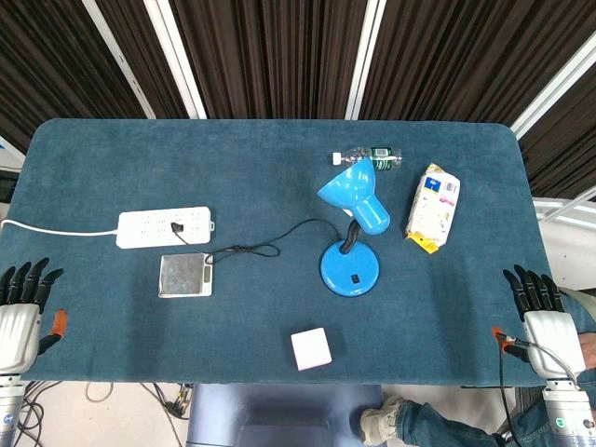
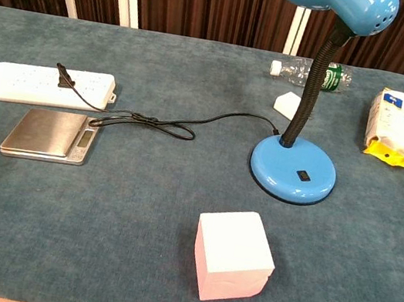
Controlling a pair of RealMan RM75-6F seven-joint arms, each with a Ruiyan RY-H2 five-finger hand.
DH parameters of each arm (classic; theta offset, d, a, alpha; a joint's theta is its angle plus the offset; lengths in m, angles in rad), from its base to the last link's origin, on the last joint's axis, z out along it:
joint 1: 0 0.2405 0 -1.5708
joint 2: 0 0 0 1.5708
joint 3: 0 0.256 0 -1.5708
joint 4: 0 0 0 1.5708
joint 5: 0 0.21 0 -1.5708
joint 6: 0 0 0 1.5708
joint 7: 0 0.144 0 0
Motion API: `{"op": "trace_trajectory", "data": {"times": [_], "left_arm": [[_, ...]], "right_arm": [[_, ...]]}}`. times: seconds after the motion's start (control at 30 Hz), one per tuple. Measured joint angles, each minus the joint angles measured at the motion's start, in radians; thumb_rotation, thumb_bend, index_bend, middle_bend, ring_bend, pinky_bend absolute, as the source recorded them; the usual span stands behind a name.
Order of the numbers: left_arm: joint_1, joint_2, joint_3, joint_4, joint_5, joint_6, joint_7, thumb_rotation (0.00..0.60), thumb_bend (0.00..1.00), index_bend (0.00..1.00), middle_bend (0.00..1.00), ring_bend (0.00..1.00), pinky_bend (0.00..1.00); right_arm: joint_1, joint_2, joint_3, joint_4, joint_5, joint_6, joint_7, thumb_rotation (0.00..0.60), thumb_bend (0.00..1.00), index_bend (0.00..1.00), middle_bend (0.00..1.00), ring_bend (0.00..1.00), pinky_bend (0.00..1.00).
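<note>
My left hand [image 1: 20, 312] hangs at the table's front left corner, fingers straight and apart, holding nothing. My right hand [image 1: 540, 312] sits at the front right corner in the same way, empty. Neither hand appears in the chest view. A white cube [image 1: 311, 348] [image 2: 234, 255] lies near the front edge, between the two hands and far from both. A blue desk lamp [image 1: 352, 233] [image 2: 294, 166] stands at mid-table, its black cord [image 1: 270, 244] [image 2: 152, 122] plugged into a white power strip [image 1: 165, 226] [image 2: 45, 84]. A small silver scale [image 1: 185, 275] [image 2: 50, 134] lies just in front of the strip.
A plastic water bottle [image 1: 368, 156] [image 2: 310, 73] lies on its side at the back behind the lamp. A white and yellow snack bag [image 1: 433, 207] [image 2: 398, 127] lies at the right. A small white block [image 2: 288, 104] sits behind the lamp stem. The blue table [image 1: 121, 177] has rounded corners.
</note>
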Motion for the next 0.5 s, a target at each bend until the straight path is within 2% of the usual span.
{"op": "trace_trajectory", "data": {"times": [0.5], "left_arm": [[0.002, 0.003, 0.001, -0.006, 0.009, 0.005, -0.007, 0.6, 0.47, 0.17, 0.04, 0.0, 0.0]], "right_arm": [[-0.004, 0.0, -0.001, -0.019, 0.0, 0.005, -0.012, 0.6, 0.3, 0.0, 0.05, 0.04, 0.0]]}}
